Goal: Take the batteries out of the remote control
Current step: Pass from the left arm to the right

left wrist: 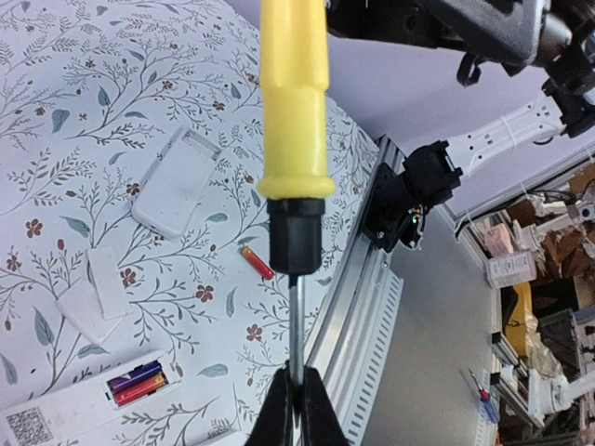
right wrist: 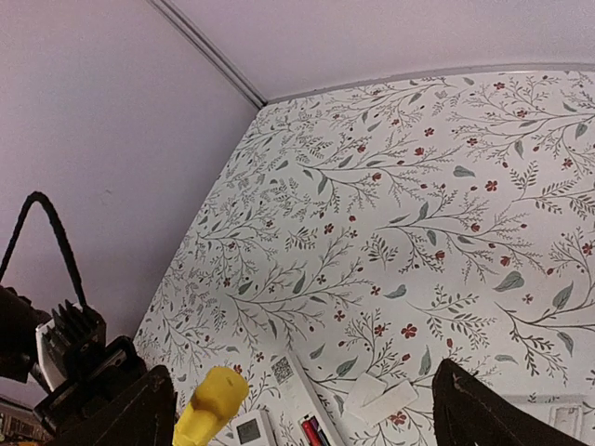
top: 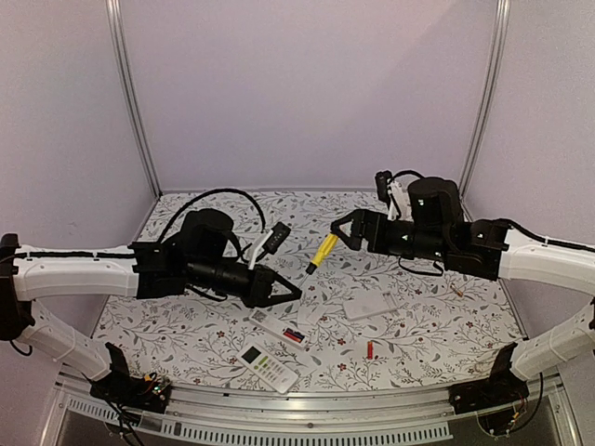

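Observation:
A white remote (top: 279, 330) lies back up with its compartment open, and red-orange and dark batteries (top: 296, 334) sit in it. They also show in the left wrist view (left wrist: 138, 383) and the right wrist view (right wrist: 312, 433). One loose red-orange battery (top: 369, 349) lies on the table (left wrist: 256, 263). My left gripper (top: 296, 295) is shut on the metal shaft (left wrist: 296, 325) of a yellow-handled screwdriver (top: 325, 248), held above the table. My right gripper (top: 340, 232) is open, its fingers (right wrist: 149, 409) wide apart at the handle's end (right wrist: 209, 404).
A second remote with a display (top: 268, 367) lies near the front edge. A shallow white case (top: 370, 306) lies right of centre, also in the left wrist view (left wrist: 177, 181). Loose white cover pieces (left wrist: 93, 293) lie beside the open remote. A metal rail (left wrist: 358, 307) runs along the table's front.

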Tool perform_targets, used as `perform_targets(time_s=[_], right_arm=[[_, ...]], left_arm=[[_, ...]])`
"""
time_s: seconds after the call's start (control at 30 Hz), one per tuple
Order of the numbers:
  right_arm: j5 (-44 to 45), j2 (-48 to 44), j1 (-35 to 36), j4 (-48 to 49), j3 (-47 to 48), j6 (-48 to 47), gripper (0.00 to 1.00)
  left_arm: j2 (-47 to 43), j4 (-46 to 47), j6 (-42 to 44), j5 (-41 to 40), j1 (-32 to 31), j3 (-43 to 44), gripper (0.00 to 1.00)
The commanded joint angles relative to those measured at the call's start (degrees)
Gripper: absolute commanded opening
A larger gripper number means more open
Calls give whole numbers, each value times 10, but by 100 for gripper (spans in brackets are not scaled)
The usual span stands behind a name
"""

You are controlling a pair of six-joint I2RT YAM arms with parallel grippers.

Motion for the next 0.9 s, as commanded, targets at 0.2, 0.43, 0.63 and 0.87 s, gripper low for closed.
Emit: perform_targets(time_s=[0.2,0.43,0.63,0.87], right_arm=[[-326,-76,-28,97,-85,-72,90],[-371,-75,-28,143,-102,-54,77],[-410,-66,-28,184,-111,-39,62],[-422,-68,-27,207,-127,-24,33]], left_arm=[[-36,-26,100,169,2,-12,0],[-34,-35,90,175,-2,1,0],[-37,-34,85,175,-4,2,0],[-38,-33,81,170,-5,2,0]])
